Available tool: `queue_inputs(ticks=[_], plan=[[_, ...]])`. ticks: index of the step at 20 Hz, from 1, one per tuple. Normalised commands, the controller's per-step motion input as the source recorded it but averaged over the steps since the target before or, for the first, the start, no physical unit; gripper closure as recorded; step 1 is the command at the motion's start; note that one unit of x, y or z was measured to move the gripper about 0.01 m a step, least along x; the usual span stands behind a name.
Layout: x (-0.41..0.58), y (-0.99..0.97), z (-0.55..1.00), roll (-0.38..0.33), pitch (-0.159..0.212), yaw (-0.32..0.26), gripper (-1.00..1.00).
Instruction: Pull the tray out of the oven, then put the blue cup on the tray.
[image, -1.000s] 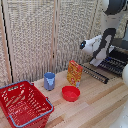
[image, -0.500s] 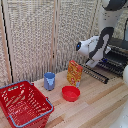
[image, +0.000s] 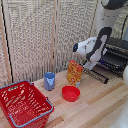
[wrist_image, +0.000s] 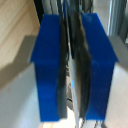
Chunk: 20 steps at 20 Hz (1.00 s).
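We see the oven at the exterior view's right edge, boxy black w/ silvery trim. The tray, flat dark wire rack, sticks out toward the left, long wires running along the pull direction. The gripper sits at the tray's near-left edge; in the wrist view its blue pads are pressed nearly together, pinching a thin silvery strip, prob. the tray rim. Blue cup, smooth tapered plastic, stands left of the orange box.

The arm is glossy white with rounded segments and black joint bands. Its wrist ends in a black cap. The fingers carry boxy bright-blue pads with dark inner faces.
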Motion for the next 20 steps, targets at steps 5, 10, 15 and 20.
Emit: queue_inputs(ticks=[5,10,15,20], plan=[[0.327,0.97,-0.41,0.0,0.081,-0.035,1.0],[0.335,0.99,-0.48,-0.002,0.045,-0.031,1.0],[0.301,0.88,-0.29,-0.084,0.032,-0.03,1.0],[0.175,0.42,0.05,-0.072,0.028,0.001,-1.0]])
